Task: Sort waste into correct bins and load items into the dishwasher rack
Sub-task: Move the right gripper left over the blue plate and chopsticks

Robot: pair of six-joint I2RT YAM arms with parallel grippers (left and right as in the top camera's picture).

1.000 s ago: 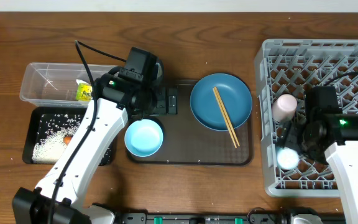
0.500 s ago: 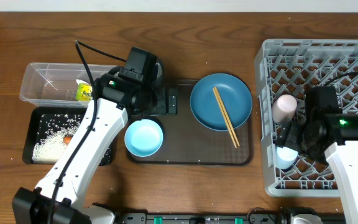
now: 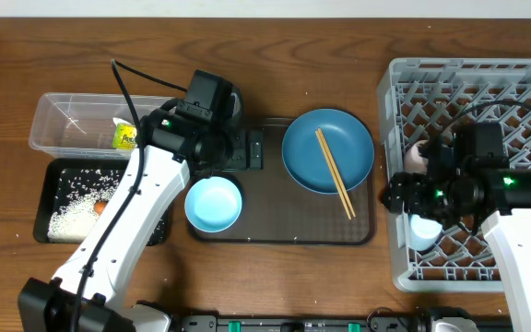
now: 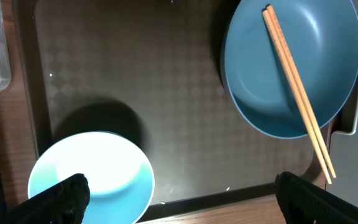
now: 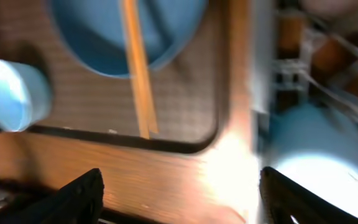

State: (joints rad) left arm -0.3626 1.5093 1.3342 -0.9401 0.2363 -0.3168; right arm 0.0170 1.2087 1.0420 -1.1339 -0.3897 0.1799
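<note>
Dishwasher rack (image 3: 487,92) occupies the right end of the table (image 3: 339,55). The right tool (image 5: 180,186) hovers at the rack's left rim, fingers spread, grasping nothing. Just beside it, the light-blue cup (image 3: 422,231) sits in the rack. The pinkish-white cup (image 3: 417,155) stands behind, partly hidden by the arm. The left tool (image 4: 182,193) is released and empty above the serving tray (image 3: 265,231), near the small bowl (image 3: 213,204). The blue plate (image 3: 327,150) carries the chopsticks (image 3: 336,173). Far left: wrapper (image 3: 123,136) in the clear tub (image 3: 63,129); rice (image 3: 72,207) and carrot (image 3: 100,208) in the black tray (image 3: 42,198).
</note>
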